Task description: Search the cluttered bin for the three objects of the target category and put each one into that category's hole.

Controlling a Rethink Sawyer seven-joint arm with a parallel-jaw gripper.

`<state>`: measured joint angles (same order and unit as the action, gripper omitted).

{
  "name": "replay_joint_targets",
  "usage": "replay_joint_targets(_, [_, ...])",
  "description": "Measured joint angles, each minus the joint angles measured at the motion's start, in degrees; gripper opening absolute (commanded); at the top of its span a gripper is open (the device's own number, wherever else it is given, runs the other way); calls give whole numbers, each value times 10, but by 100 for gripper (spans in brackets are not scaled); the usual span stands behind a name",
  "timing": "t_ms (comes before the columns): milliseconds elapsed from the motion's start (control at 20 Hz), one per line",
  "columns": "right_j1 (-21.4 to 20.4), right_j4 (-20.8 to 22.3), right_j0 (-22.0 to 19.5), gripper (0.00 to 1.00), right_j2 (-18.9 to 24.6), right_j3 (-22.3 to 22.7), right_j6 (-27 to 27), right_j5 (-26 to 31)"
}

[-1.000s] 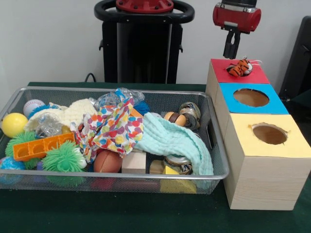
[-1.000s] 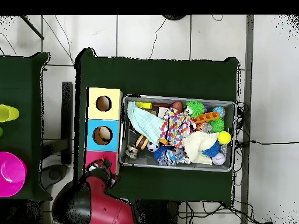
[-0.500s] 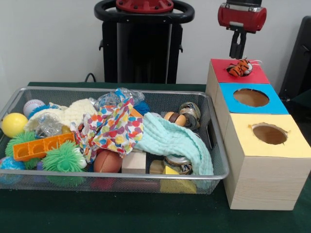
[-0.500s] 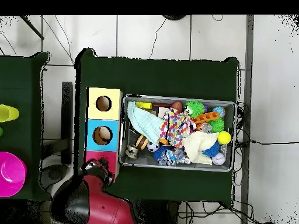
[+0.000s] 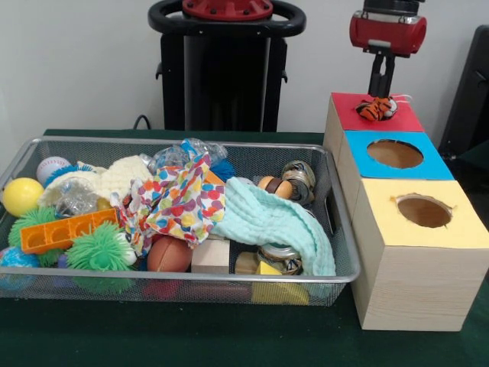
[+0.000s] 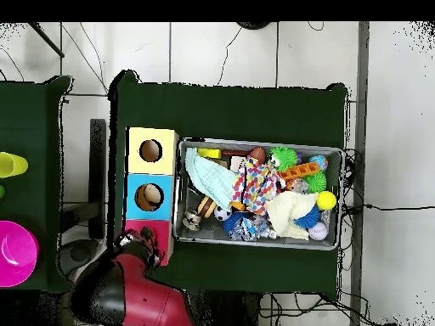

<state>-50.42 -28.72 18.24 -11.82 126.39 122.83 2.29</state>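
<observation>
The red and black gripper (image 5: 381, 79) hangs just above the red-topped wooden box (image 5: 403, 116), the far one in a row of three. Its two black fingers look close together and hold nothing. A small orange and black striped tiger toy (image 5: 377, 107) lies on the red top, right under the gripper. It sits where the red box's hole would be, and it does not look like it has gone all the way in. I cannot see the hole itself.

So the step in hand looks like putting this toy into its hole. Next, the toy may need a little push down, or the arm can go back to the silver wire mesh bin (image 5: 338, 229) full of balls, cloths and blocks to hunt for another soft animal. I see no other one yet, so it may be hiding under the colourful spotted cloth (image 5: 180, 205) or the mint green cloth (image 5: 267, 222).
</observation>
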Motion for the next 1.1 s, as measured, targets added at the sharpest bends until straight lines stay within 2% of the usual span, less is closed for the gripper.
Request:
replay_joint_targets(300, [18, 0, 0, 0, 16, 0, 0, -32])
replay_joint_targets(1100, [24, 0, 1, 0, 19, 3, 0, -37])
